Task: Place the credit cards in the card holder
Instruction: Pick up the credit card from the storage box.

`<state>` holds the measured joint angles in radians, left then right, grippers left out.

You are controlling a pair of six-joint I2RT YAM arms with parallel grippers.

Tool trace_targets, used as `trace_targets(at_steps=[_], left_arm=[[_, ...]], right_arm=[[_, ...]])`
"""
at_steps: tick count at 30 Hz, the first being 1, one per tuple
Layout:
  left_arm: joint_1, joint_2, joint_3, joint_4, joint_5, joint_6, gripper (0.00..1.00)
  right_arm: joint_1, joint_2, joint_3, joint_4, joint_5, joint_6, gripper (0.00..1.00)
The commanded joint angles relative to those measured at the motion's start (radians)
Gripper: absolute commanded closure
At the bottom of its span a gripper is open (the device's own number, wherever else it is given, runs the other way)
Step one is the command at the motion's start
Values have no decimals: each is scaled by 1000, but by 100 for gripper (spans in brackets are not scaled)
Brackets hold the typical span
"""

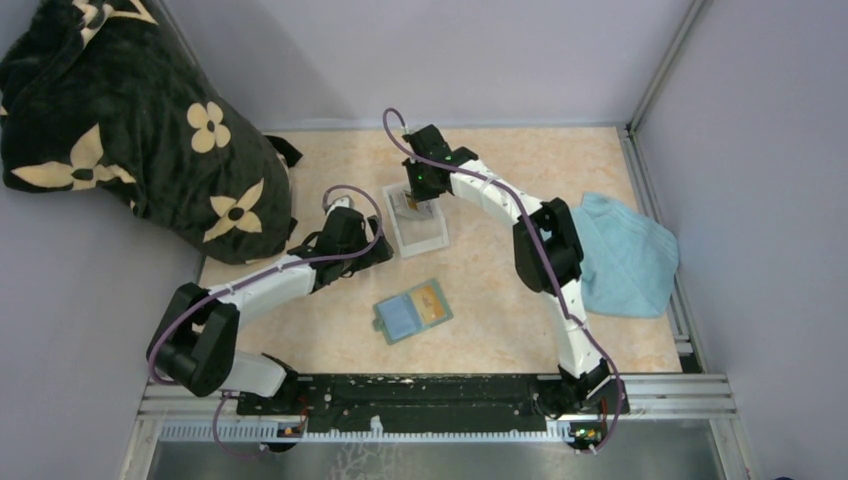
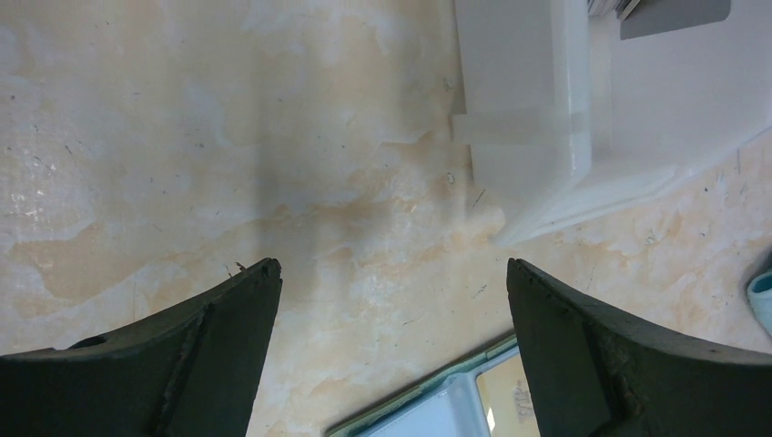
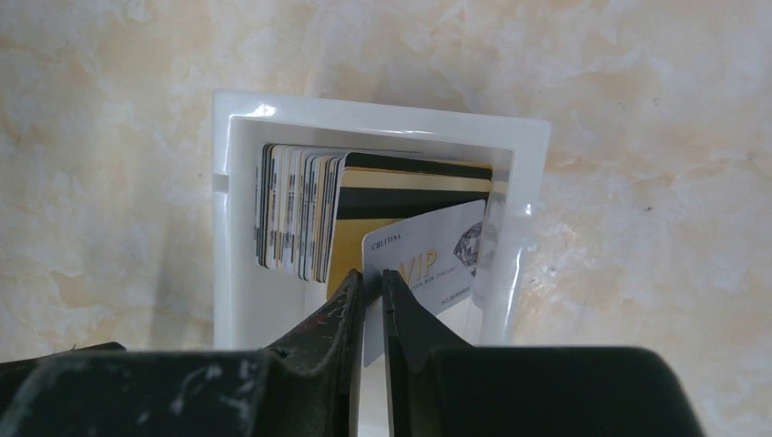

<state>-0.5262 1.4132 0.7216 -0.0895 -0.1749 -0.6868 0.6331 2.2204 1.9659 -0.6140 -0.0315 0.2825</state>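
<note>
Whitish card (image 3: 428, 255) in right hand (image 3: 371, 278)

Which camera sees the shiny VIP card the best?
The right wrist view. There the VIP card is close up, its lettering readable, pinched by the right pincer inside the white tray. In the top view it is too tiny to pick out. The left wrist view shows only part of the tray, with card edges and a bit of a grey card, likely this one.

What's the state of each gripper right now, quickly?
Left gripper: jaws wide open, holding nothing.
Right gripper: jaws closed on the edge of a whitish VIP card standing in the white tray.
</note>
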Motion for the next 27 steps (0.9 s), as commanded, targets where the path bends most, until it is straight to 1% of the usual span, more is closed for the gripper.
trace_targets(at_steps=[1,8,16,22,25,27], left_arm=[[6,-41,1,2,-5,-6,2],[6,-68,4,-24,0,-20,2],[6,-115,25,-76,9,-37,2],[6,-146,94,-154,35,-63,2],[7,-163,113,-165,57,-54,2],[6,-181,108,-145,82,-20,1]], right_arm=[[11,-76,43,-51,63,-19,93],[14,-108,24,-70,161,-58,100],[15,-215,-72,4,226,-110,100],[14,-323,-163,68,228,-127,100],[16,-368,-184,59,199,-127,100],[16,-409,-210,52,163,-123,100]])
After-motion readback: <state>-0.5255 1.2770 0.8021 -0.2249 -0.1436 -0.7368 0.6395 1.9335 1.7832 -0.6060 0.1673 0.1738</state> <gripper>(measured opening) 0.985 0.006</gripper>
